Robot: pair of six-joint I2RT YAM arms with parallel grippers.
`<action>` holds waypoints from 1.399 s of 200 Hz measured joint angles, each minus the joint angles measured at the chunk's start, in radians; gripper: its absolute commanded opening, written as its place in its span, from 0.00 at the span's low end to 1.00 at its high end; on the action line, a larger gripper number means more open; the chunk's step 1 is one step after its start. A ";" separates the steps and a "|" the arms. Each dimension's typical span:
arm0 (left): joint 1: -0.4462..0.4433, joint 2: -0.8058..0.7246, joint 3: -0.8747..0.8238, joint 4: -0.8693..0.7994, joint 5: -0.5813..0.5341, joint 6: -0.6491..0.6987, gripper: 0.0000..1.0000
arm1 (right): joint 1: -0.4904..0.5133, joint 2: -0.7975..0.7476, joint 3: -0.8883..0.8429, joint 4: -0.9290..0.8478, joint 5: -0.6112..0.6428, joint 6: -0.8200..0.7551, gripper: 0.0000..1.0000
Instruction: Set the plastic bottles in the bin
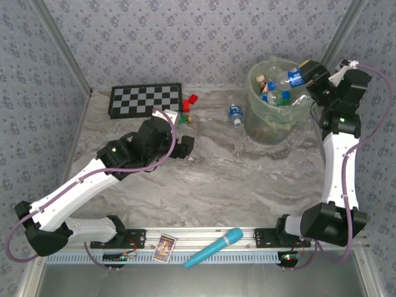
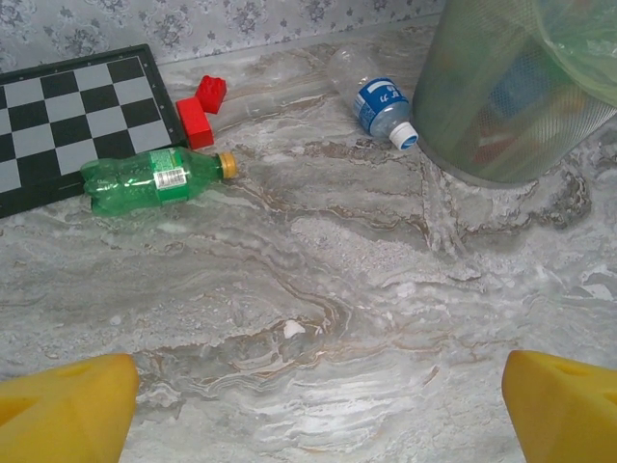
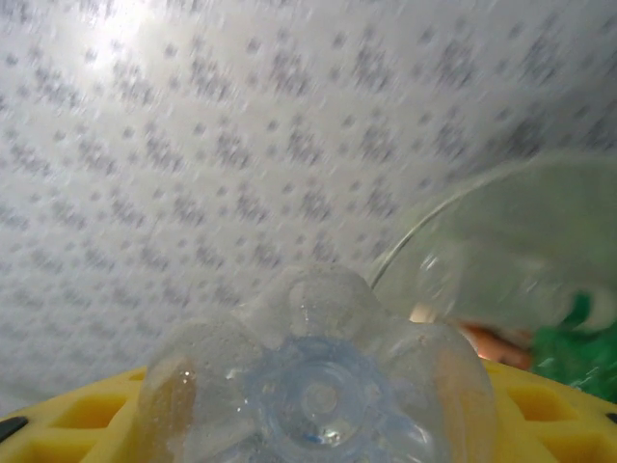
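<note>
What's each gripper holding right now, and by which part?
Right gripper grips a clear bottle near its base end, at the bin rim. Left gripper is open, holding nothing.

bottle (image 2: 145,180) green | board (image 2: 67,106) black-white chequered | fingers (image 2: 58,410) yellow | table (image 2: 366,289) grey marbled

Pale grey walls (image 1: 185,37) papered in a small floral print enclose a grey marbled tabletop (image 1: 235,185) — evenly lit — with a metal rail (image 1: 198,236) along its near edge.
</note>
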 measured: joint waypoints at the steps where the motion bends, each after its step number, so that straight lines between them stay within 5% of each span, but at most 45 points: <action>1: 0.000 0.000 -0.001 0.002 0.000 0.000 0.97 | 0.000 0.000 0.003 -0.002 0.010 -0.008 0.52; 46: 0.000 0.004 -0.042 0.063 0.005 -0.036 0.97 | 0.056 0.000 0.048 -0.011 0.343 -0.237 0.50; 83: 0.000 -0.009 -0.119 0.108 0.011 -0.084 0.97 | 0.077 0.087 0.122 0.009 0.500 -0.361 0.50; 143: 0.000 -0.060 -0.174 0.132 -0.004 -0.112 1.00 | 0.134 0.333 0.275 -0.008 0.590 -0.492 0.56; 159: 0.000 -0.068 -0.174 0.132 -0.014 -0.113 1.00 | 0.157 0.370 0.292 -0.034 0.620 -0.526 0.71; 172: 0.000 -0.073 -0.174 0.132 -0.023 -0.113 1.00 | 0.174 0.391 0.309 -0.057 0.645 -0.547 1.00; 280: 0.015 -0.073 -0.177 0.126 -0.053 -0.121 1.00 | 0.209 0.381 0.356 -0.122 0.704 -0.562 0.99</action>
